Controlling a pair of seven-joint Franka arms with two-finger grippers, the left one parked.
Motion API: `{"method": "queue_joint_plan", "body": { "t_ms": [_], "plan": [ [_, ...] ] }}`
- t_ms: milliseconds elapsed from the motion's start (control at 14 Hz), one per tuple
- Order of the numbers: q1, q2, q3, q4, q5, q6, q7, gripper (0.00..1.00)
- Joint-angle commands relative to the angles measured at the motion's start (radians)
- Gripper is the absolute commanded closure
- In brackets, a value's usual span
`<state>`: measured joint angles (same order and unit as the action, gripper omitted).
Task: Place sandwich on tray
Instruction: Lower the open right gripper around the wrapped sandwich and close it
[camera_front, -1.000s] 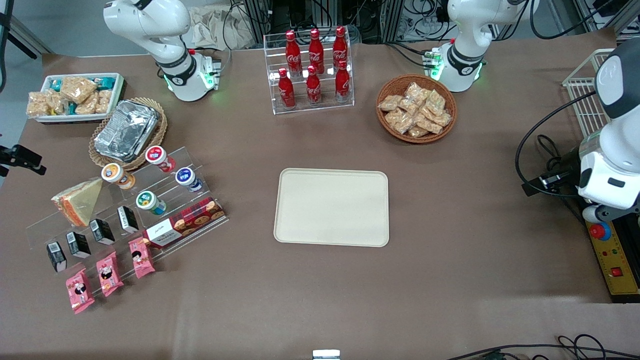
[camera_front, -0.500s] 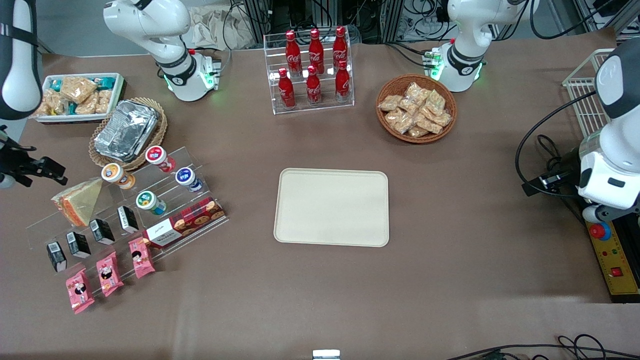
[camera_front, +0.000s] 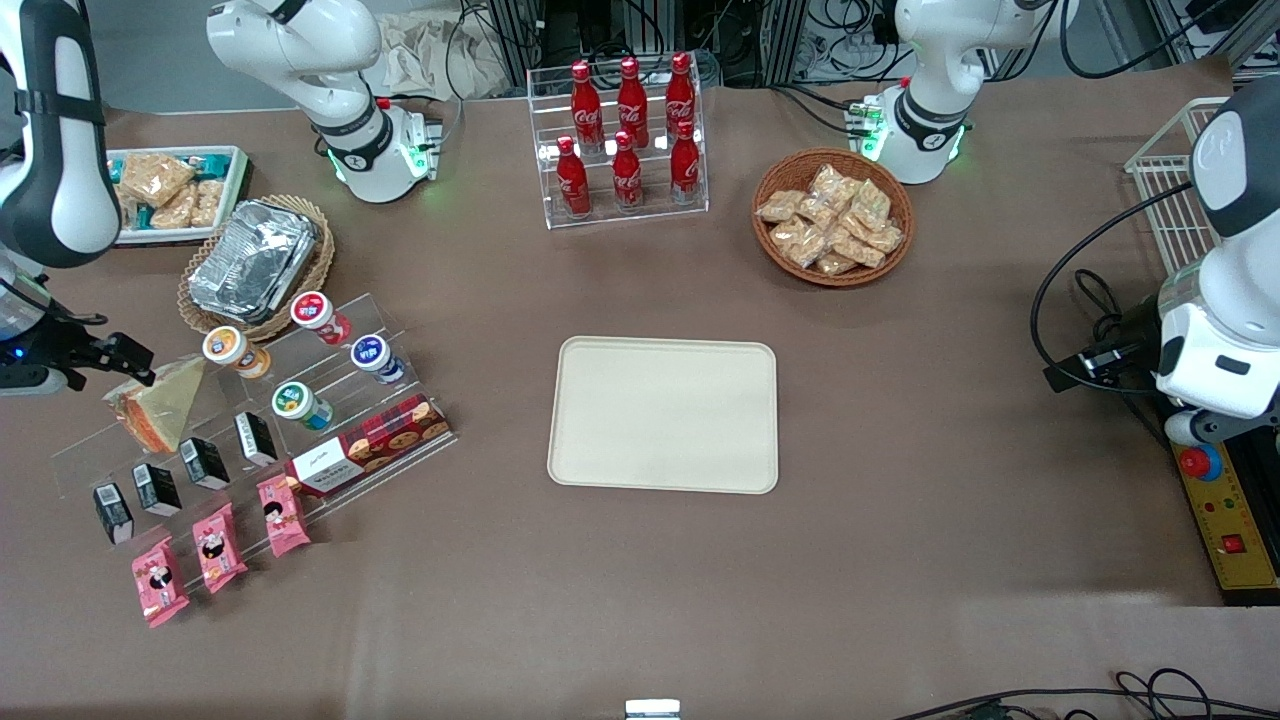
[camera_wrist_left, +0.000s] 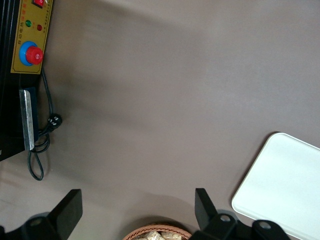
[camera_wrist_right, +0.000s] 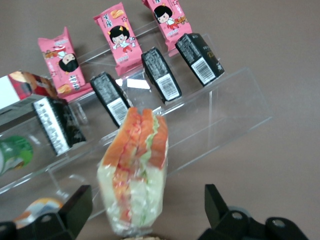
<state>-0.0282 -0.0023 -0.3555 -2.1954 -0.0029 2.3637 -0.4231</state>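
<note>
- Gripper (camera_front: 135, 358) at the left edge of the front view, hanging just above the apex end of the sandwich (camera_front: 160, 402). No contact visible.
- Jaws stand apart: in the right wrist view the two dark fingertips (camera_wrist_right: 75, 207) flank the sandwich (camera_wrist_right: 136, 170) with clear gaps on both sides; gripper (camera_wrist_right: 145, 210) centred over its cut edge.
- Sandwich sits on the upper step of the clear acrylic stand (camera_front: 250, 410), left side of the front view, orange and green filling along the cut edge, wrapped in clear film.
- Tray (camera_front: 664, 414) lies flat on the brown counter (camera_front: 900, 560) at frame centre, well apart from the sandwich, nothing on it.
- On the same stand: small black cartons (camera_front: 205, 462), round-lidded cups (camera_front: 300, 405), a red cookie box (camera_front: 370, 445); pink snack packets (camera_front: 218, 545) on the lowest step, lower left.
- Foil container in a wicker basket (camera_front: 255, 262) farther from the front camera than the stand.
- Cola bottle rack (camera_front: 622, 140) top centre; round basket of tan snack packets (camera_front: 832, 216) upper right.
</note>
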Motion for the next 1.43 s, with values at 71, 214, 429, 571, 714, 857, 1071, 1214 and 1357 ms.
{"method": "queue_joint_plan", "body": {
  "t_ms": [71, 214, 429, 571, 714, 857, 1071, 1214, 1357],
  "plan": [
    [0.005, 0.028, -0.003, -0.024, 0.046, 0.072, -0.022, 0.00],
    [0.008, 0.036, -0.003, -0.026, 0.049, 0.085, -0.022, 0.03],
    [0.008, 0.044, -0.002, -0.030, 0.084, 0.085, -0.022, 0.17],
    [0.008, 0.044, -0.002, -0.033, 0.086, 0.085, -0.020, 0.32],
    [0.010, 0.042, 0.000, -0.033, 0.086, 0.078, -0.017, 0.52],
    [0.013, 0.041, 0.001, -0.030, 0.086, 0.065, -0.013, 0.71],
    [0.017, 0.021, 0.003, 0.006, 0.086, -0.012, -0.014, 0.84],
    [0.022, -0.018, 0.004, 0.127, 0.084, -0.207, -0.013, 0.85],
    [0.025, -0.010, 0.004, 0.321, 0.081, -0.440, -0.006, 0.91]
  ]
}}
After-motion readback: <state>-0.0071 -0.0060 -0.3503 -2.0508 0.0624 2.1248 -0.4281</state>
